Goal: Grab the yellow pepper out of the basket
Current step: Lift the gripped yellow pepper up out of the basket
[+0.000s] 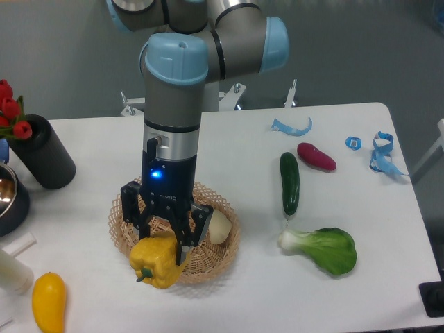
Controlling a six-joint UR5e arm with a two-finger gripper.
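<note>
- Gripper (161,244): closed on the pepper (157,261), which is held over the near rim of the basket (223,244).
- Pale item (219,226): lodged in basket, right.

A white table (229,139) with rounded corners fills most of the view — its surface is smooth, evenly lit, and carries only soft, short shadows. Behind it stands a plain grey wall (347,48), matte and unmarked, a little darker toward the upper corners. Past the table's right edge the same grey tone runs down to the floor (427,229) — a pale slanted bar (429,156) leans there, and a dark block (433,298) sits at the lower right corner.
</note>
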